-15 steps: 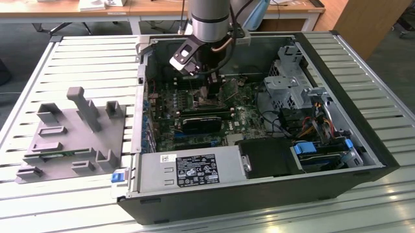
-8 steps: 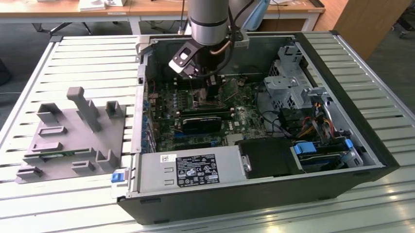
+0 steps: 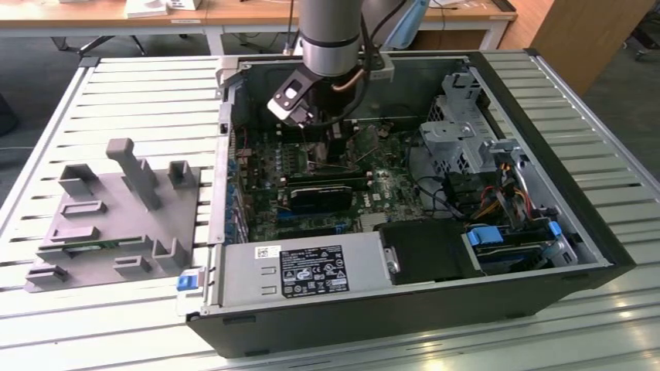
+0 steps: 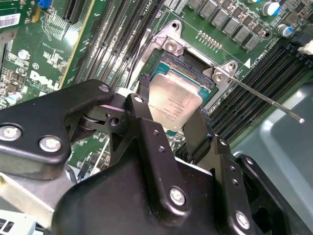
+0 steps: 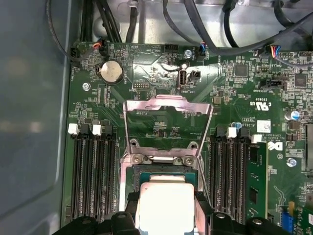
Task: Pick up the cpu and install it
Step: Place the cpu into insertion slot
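In both wrist views the cpu point(image 4: 173, 100) point(image 5: 166, 203), a flat square chip with a shiny silver-grey top, sits between my two black fingers point(image 4: 145, 105) point(image 5: 131, 208). The gripper point(image 4: 171, 111) point(image 5: 166, 208) is shut on its opposite edges. The chip is level over the open motherboard socket point(image 4: 168, 66) point(image 5: 146, 172), very close to it; whether it touches the socket I cannot tell. The socket's metal load plate point(image 5: 166, 115) is flipped up and its thin lever point(image 4: 266, 100) sticks out to one side. In the exterior view the gripper point(image 3: 328, 151) reaches down into the open computer case point(image 3: 577, 255).
Memory slots point(image 5: 93, 176) point(image 5: 230, 176) flank the socket on both sides. A black expansion card point(image 3: 320, 197), a power supply point(image 3: 309, 270), a drive cage point(image 3: 459, 127) and cable bundles point(image 3: 495, 193) crowd the case. A grey fixture point(image 3: 113, 209) stands on the slatted table at the exterior view's left.
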`<action>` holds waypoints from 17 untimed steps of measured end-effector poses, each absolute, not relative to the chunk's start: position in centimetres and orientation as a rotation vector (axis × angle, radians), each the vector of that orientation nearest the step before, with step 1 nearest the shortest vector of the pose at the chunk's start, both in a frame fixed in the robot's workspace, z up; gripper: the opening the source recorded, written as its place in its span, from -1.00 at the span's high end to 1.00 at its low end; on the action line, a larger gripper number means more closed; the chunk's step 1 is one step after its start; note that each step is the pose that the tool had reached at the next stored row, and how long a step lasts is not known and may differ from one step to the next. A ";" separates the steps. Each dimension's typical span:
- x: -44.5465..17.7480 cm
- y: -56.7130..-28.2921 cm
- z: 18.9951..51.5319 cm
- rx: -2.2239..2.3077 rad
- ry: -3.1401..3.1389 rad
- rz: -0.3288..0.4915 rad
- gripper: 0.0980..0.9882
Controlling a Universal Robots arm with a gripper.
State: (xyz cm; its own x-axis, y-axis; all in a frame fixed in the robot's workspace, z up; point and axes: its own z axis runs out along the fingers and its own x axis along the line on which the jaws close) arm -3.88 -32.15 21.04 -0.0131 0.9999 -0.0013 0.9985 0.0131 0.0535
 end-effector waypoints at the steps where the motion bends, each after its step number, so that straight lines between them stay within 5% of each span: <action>1: -3.9 -32.1 21.0 2.180 2.208 0.058 0.03; 17: -3.9 -32.0 19.9 2.179 2.208 0.058 0.03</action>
State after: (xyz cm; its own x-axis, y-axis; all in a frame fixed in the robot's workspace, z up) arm -3.93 -32.00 19.94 -0.0130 0.9999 -0.0014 0.9985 0.0130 0.0535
